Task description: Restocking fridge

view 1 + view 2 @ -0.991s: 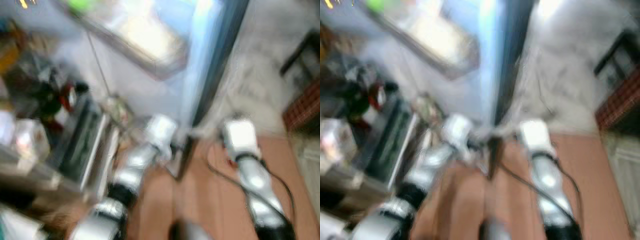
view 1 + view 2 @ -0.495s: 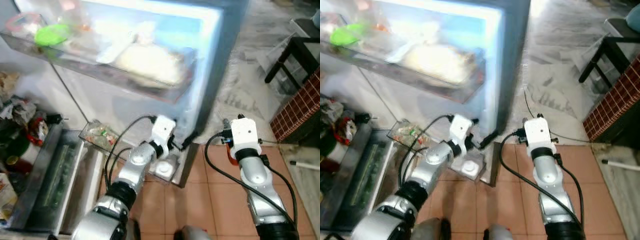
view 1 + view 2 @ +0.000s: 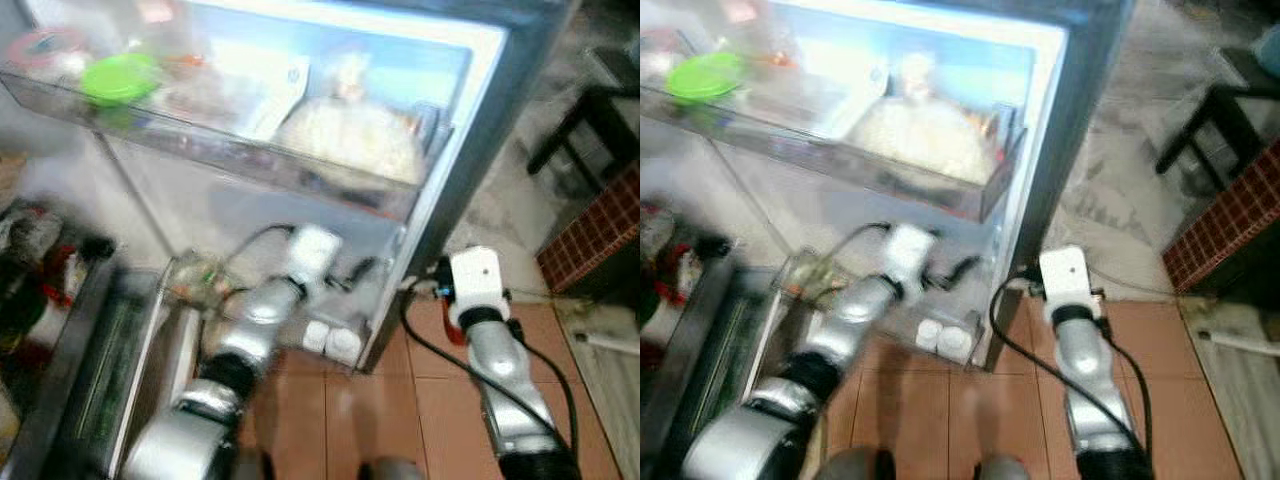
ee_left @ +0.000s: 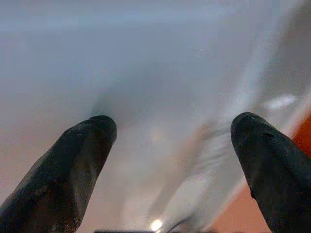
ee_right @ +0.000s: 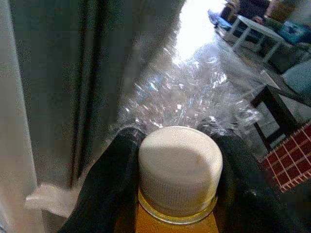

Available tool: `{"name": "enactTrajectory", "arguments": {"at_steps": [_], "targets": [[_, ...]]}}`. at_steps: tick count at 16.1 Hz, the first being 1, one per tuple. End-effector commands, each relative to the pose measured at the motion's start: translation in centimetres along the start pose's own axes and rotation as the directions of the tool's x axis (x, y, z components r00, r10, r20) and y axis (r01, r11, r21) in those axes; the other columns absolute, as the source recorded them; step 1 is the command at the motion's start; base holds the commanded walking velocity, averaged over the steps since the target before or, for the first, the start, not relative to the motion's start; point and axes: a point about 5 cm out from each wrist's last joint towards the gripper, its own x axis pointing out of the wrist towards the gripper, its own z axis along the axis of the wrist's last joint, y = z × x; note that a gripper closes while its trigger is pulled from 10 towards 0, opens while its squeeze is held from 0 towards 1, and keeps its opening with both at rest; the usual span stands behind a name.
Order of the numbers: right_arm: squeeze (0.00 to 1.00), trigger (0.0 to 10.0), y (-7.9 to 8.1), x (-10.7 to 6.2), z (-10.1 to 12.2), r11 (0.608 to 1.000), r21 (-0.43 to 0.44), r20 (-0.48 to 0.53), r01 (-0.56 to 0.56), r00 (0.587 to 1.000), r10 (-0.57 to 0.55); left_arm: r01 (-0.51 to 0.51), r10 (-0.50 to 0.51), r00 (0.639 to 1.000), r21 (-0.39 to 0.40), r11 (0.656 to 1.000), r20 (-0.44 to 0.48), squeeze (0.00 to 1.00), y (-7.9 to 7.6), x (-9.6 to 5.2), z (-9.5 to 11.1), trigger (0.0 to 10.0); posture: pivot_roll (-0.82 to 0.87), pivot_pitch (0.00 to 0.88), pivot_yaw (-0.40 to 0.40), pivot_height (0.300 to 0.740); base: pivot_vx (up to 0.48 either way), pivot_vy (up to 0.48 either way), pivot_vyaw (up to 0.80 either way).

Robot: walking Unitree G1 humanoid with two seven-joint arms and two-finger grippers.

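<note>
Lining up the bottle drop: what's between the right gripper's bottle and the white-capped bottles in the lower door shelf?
In the left eye view, the fridge door's dark edge stands between the right gripper, shut on the yellow bottle, and the two white caps.

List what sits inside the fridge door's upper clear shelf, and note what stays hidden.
The upper door shelf holds a green lid, a white pouch and a pale bagged bundle. Frosted plastic and blur hide the labels and whatever lies beneath them.

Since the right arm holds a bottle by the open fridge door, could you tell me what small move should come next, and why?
Probably swing the right end effector, shut on the white-capped bottle, toward the lower door shelf, where two similar white caps already sit.
</note>
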Motion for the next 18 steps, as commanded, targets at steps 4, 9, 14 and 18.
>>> {"name": "enactTrajectory", "arguments": {"at_steps": [4, 9, 14, 18], "targets": [[0.00, 10.0, 0.0, -0.2, 0.4, 1.000, 0.000, 0.011, -0.006, 1.000, 0.006, -0.014, 0.014, 1.000, 0.010, 1.000, 0.012, 0.00, -0.6, 0.9, 0.8, 10.0, -0.03, 0.078, 0.006, 0.740, 0.457, 0.000, 0.00], [0.00, 10.0, -0.1, -0.3, 0.4, 1.000, 0.005, 0.000, -0.006, 1.000, 0.006, -0.109, 0.110, 0.994, 0.047, 0.993, -0.016, 0.00, 0.2, 0.4, 0.1, 10.0, -0.04, 0.076, 0.007, 0.740, 0.142, 0.000, 0.00], [0.00, 10.0, 0.5, -0.4, 0.8, 0.995, 0.066, 0.001, -0.077, 0.997, 0.077, -0.346, 0.347, 0.938, 0.074, 0.935, 0.002, 0.00, 4.4, -4.5, -2.0, 10.0, -0.01, 0.078, 0.004, 0.740, 0.000, 0.000, 0.00], [0.00, 10.0, 1.3, 0.7, 2.5, 0.984, 0.077, 0.087, -0.161, 0.984, 0.154, -0.462, 0.460, 0.887, 0.057, 0.885, 0.046, 0.00, 6.2, -7.4, -1.6, 10.0, 0.01, 0.075, -0.002, 0.740, 0.000, 0.000, 0.20]]}}
